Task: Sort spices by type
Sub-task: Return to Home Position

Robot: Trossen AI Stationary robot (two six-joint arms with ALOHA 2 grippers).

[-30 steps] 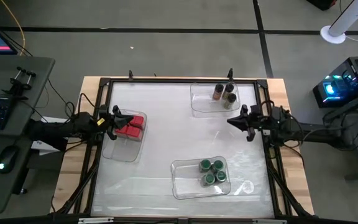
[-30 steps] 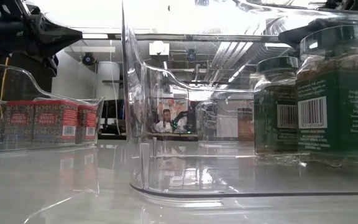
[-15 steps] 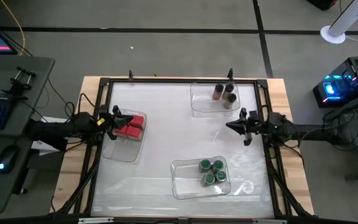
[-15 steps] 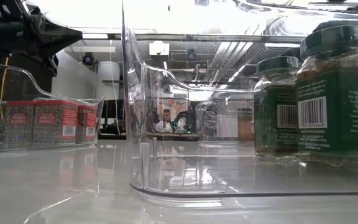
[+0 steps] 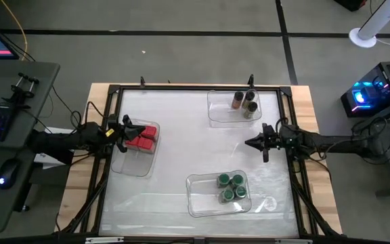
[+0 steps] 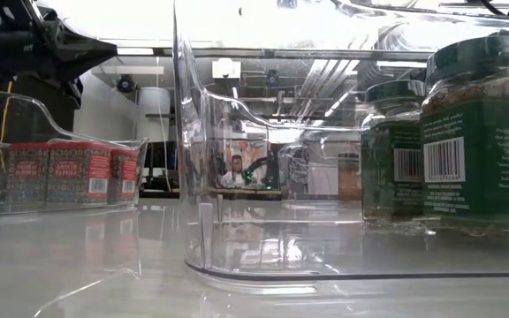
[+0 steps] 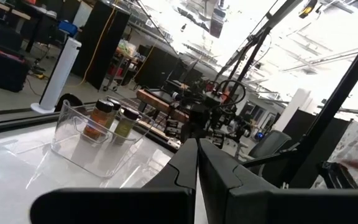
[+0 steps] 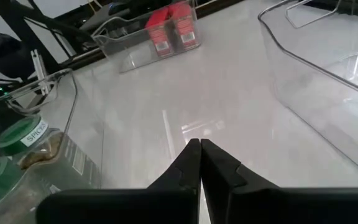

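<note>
At your 9 o'clock the left gripper hangs over the left tray. Its fingers are pressed together on nothing, and it partly covers the red boxes grouped inside. At 1 o'clock three brown jars stand together in the far tray. At 5 o'clock four green-lidded jars fill one end of the near tray. At 3 o'clock the right gripper hovers near the counter edge, between those two trays, also closed and empty. You can judge the sorting done: each type has its own tray and no spice stands loose. Only parking the arms seems left, and nothing appears to block either retreat.
</note>
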